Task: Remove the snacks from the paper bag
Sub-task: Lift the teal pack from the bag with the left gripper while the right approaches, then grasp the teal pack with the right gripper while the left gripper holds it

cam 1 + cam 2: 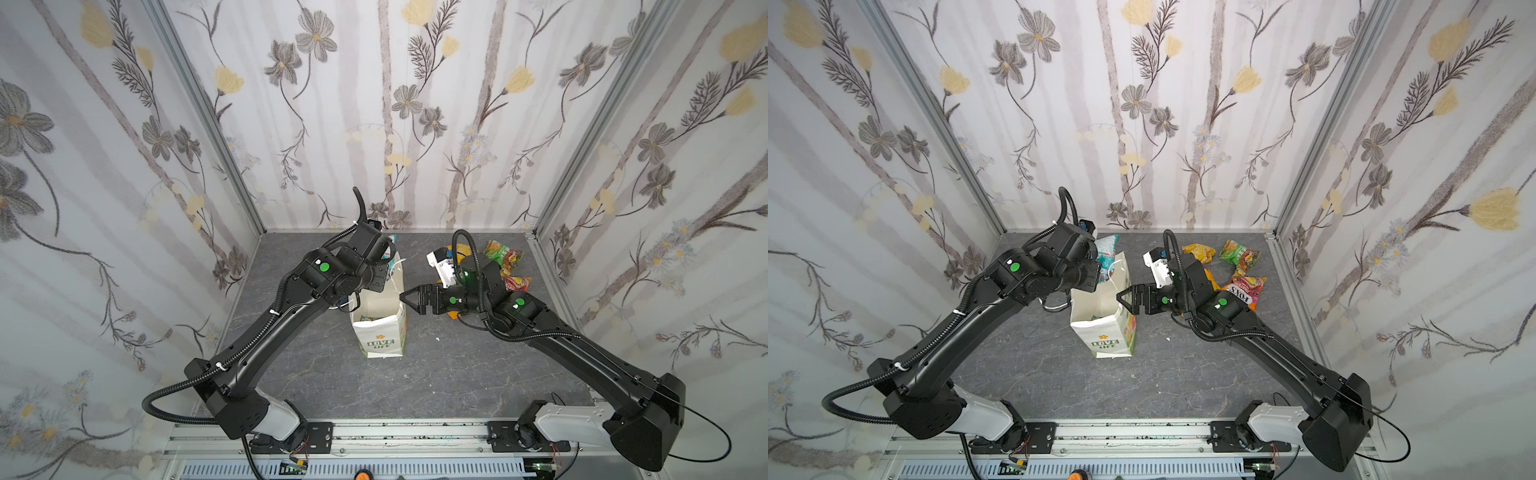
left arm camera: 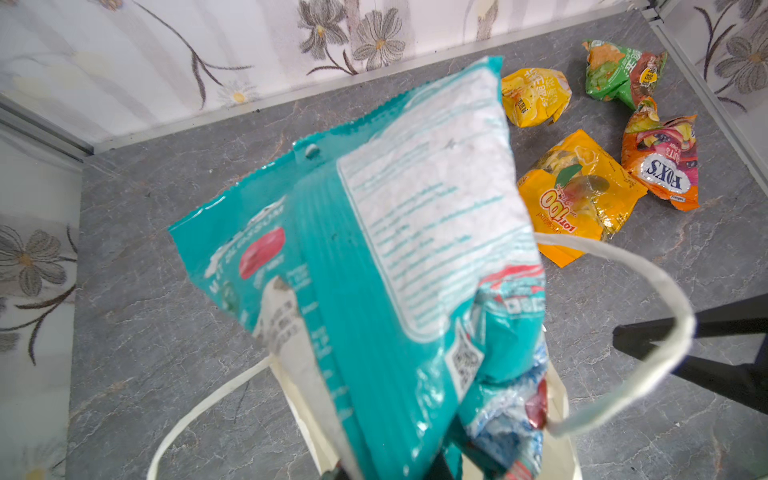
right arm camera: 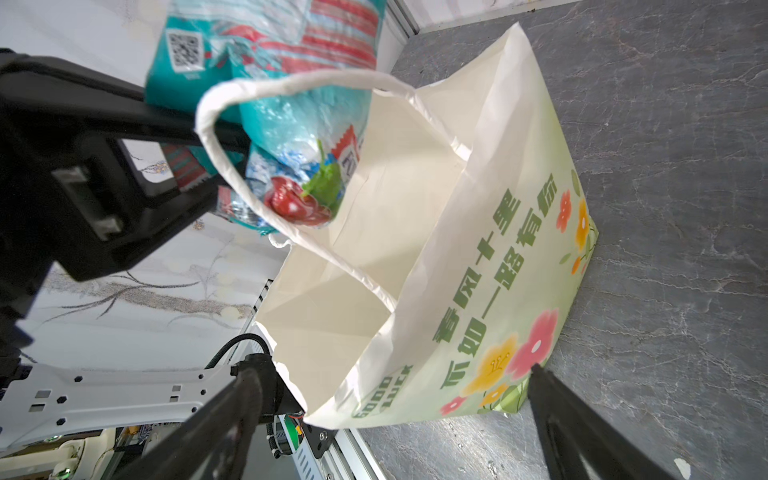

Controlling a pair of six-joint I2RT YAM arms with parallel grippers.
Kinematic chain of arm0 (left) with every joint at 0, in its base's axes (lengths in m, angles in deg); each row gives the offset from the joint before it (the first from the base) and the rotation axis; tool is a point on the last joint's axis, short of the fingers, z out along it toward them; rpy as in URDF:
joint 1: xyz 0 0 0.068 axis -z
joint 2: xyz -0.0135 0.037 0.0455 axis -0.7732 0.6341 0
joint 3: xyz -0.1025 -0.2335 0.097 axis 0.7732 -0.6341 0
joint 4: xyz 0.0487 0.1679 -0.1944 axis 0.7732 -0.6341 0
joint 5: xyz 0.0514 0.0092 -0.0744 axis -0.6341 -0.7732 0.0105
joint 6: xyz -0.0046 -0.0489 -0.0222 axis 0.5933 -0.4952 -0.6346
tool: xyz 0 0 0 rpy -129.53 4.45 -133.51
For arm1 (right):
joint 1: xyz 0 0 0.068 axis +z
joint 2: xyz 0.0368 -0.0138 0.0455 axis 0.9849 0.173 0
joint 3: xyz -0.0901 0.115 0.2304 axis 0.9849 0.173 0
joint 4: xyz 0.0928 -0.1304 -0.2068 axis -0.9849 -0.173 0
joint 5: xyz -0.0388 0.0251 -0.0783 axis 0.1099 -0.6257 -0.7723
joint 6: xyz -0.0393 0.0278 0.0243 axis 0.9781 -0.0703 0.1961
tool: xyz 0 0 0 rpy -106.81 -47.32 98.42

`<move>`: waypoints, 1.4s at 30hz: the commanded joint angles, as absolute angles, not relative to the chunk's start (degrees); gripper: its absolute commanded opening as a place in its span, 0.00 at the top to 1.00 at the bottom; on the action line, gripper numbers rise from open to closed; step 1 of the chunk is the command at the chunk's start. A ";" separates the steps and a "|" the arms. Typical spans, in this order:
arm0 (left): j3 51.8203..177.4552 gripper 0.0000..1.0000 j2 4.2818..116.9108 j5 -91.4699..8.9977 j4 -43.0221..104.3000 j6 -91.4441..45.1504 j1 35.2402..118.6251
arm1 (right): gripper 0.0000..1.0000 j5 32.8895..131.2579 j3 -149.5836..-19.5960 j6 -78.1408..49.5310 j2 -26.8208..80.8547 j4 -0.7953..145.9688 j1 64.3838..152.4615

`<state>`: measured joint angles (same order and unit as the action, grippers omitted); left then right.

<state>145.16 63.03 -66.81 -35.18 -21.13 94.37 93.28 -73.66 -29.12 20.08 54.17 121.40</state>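
We hold a crinkly teal plastic snack packet (image 2: 374, 249), possibly two together, clamped in our left tool (image 3: 208, 166) just above the tall white paper bag (image 1: 380, 328), with our right tool (image 1: 409, 300) wide beside it; next we must clear the thin white cord handle (image 2: 665, 353) and reach the tabletop (image 1: 436, 374).

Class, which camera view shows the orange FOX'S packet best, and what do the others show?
The left wrist view: the FOX'S packet lies whole and unobstructed on the table, lettering readable. In both top views it is small and partly hidden behind the right arm. The right wrist view misses it.
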 commanded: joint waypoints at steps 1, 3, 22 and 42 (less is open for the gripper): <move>147.98 1.00 62.79 -70.49 -36.92 -19.38 94.26 | 0.01 92.31 -74.30 -28.76 19.11 56.88 121.52; 149.52 1.00 62.44 -70.39 -37.21 -19.20 94.24 | 0.01 91.51 -74.55 -28.73 17.89 56.89 121.46; 149.16 1.00 57.56 -62.21 -19.61 -17.89 104.18 | 0.01 97.14 -73.95 -42.07 8.82 77.63 114.84; 151.53 0.87 61.36 -65.38 -19.26 -18.01 106.01 | 0.85 100.61 -73.08 -46.75 12.87 82.73 115.08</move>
